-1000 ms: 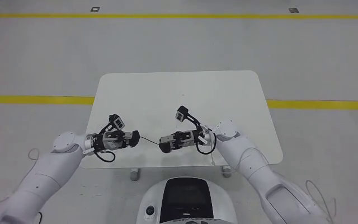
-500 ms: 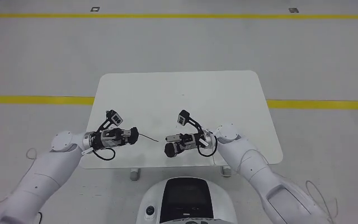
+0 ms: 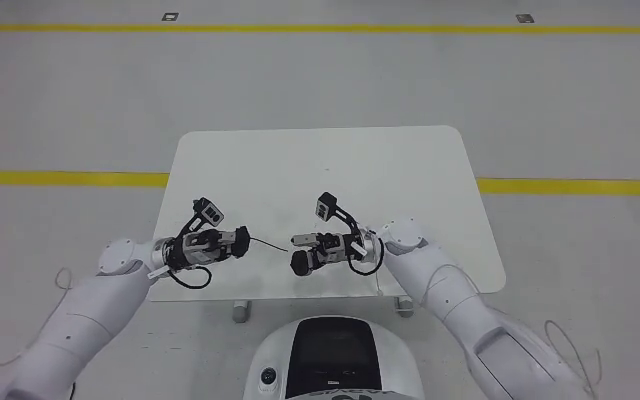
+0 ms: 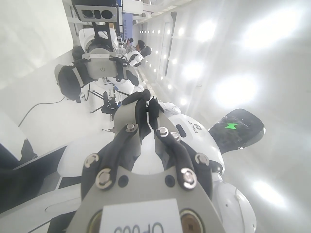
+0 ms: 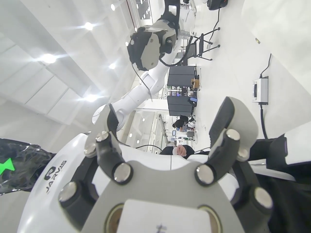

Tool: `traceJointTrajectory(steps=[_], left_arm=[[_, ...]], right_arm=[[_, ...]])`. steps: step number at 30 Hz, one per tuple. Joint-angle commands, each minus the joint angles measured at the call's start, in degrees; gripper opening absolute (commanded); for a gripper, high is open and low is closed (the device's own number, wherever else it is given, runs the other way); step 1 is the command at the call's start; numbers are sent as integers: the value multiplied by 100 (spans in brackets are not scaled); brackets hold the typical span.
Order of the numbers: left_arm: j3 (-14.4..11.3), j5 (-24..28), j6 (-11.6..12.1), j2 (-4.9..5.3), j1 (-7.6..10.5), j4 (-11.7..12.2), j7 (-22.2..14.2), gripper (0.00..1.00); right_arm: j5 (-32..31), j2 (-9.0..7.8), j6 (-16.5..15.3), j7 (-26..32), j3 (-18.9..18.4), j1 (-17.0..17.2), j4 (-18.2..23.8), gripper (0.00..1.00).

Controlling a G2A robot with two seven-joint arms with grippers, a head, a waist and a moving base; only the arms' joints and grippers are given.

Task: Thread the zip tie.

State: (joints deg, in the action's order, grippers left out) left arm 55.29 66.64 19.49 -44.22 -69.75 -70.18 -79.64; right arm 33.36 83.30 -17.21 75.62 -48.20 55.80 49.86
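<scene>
Both my arms work over the near strip of the white table (image 3: 320,170); its near edge lies close on my side of the grippers, its rounded left near corner sits beneath my left forearm, and the broad white top stretches away beyond both grippers to the far edge; a yellow line (image 3: 560,186) on the grey floor (image 3: 320,80) passes behind the table on either side.

My left gripper (image 3: 243,241) hangs above the table's left near part, pointing across toward my other arm, the forearm coming in over that corner; its pads (image 4: 139,105) are pressed together, and they pinch one end of the zip tie (image 3: 265,246), a thin dark strand that runs out from them toward the right, dipping slightly toward the near edge.

My right gripper (image 3: 297,252) faces it from the other side, near the middle of the near edge, the forearm angled in from the right near side; its fingers (image 5: 224,115) are spread wide apart.

The tie's free tip ends just beside that spread gripper; I cannot tell from above whether it touches a finger. In my right wrist view the left gripper sits farther off with the strand trailing from it toward me; the two grippers are near each other, mouth to mouth, with the strand spanning most of the gap between them.
</scene>
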Motion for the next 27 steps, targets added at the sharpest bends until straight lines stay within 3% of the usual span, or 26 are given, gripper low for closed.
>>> traceJointTrajectory(steps=[1,4,14,23,27], left_arm=[[26,45,-1,-22,-25,42,0,0],[21,21,-1,-68,1,212,0,0],[-50,2,-1,-235,128,378,0,0],[-43,6,-1,-240,132,384,0,0],[-67,-86,-41,-271,55,188,250,0]], right_arm=[[6,60,-6,-81,103,-101,-71,100],[-77,157,-16,-348,261,-272,-199,100],[209,367,-227,-605,432,-405,-405,100],[209,367,-227,-605,432,-405,-405,100],[176,365,-198,-736,432,-362,-349,100]])
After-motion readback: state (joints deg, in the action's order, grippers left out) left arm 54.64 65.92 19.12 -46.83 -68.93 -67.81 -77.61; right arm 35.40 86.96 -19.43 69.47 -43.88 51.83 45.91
